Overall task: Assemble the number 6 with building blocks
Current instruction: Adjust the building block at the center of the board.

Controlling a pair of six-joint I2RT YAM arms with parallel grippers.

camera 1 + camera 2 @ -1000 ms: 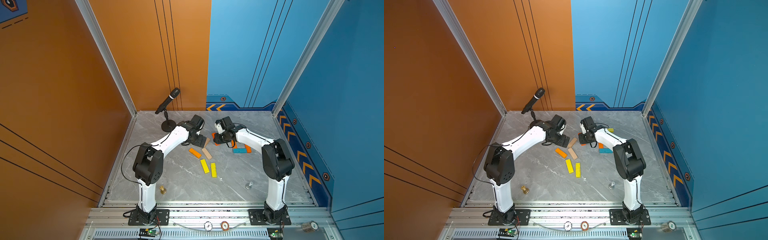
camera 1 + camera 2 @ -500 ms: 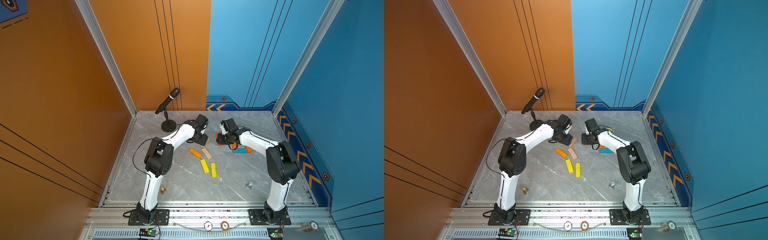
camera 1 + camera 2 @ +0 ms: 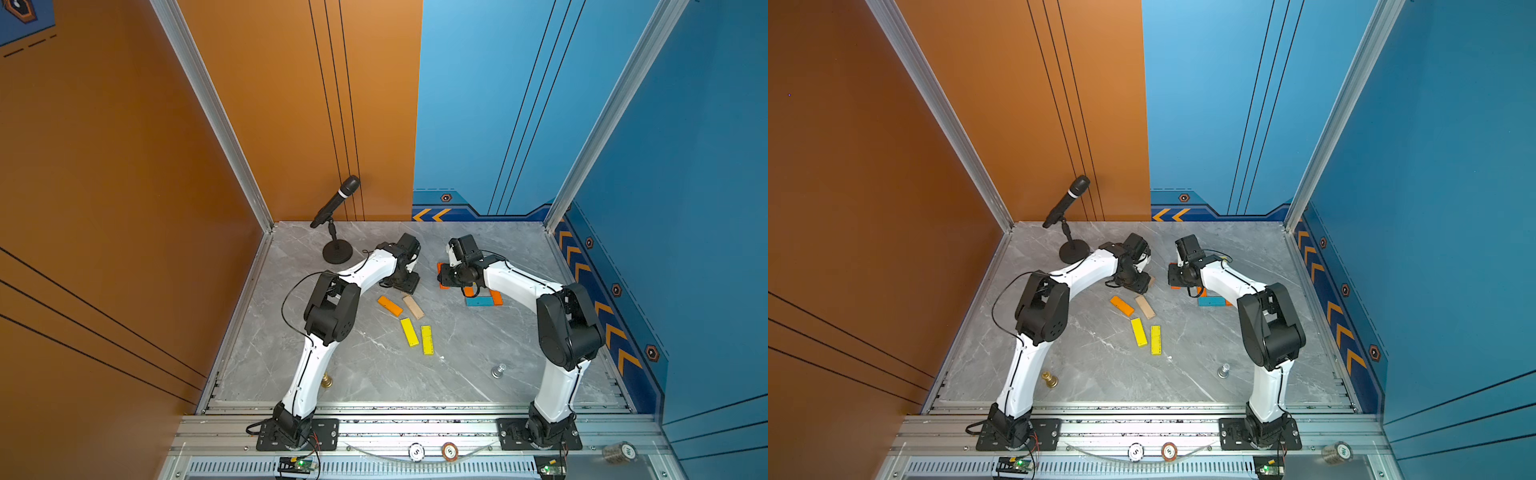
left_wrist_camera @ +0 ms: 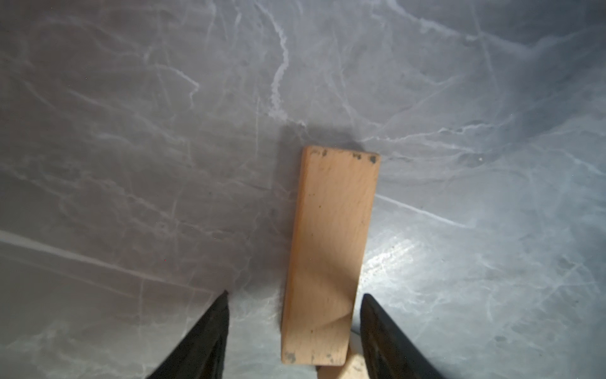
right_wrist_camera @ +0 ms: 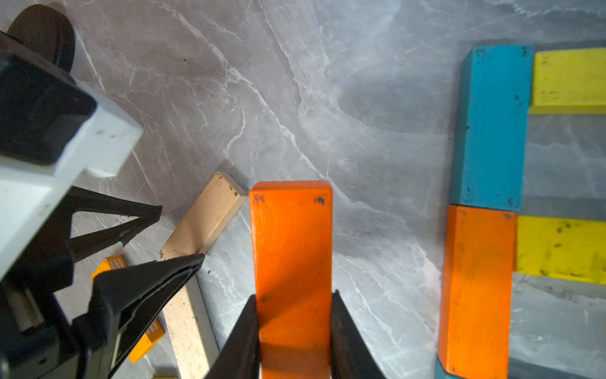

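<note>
I am partway through the six. My right gripper (image 5: 293, 295) is clamped on a flat orange-painted wooden plank (image 5: 292, 242), jaws pressed to its two long edges. It holds the plank alongside the part already laid on the grey marble-patterned table (image 5: 328, 98). That part is a blue plank (image 5: 492, 124) and a second orange plank (image 5: 477, 288) set end to end, with two yellow planks (image 5: 570, 78) (image 5: 560, 246) branching off them.

My left gripper (image 4: 295, 295) stands with jaws apart, astride a pale bare-wood plank (image 4: 331, 249) lying flat. A gap shows on one side; whether the other pad already touches the edge I cannot tell.

I judge two steps are in hand: placing the orange piece and picking up the pale one. Next, my right arm must square its plank against the figure before letting go. My left must centre over its plank and close fully before lifting.
</note>
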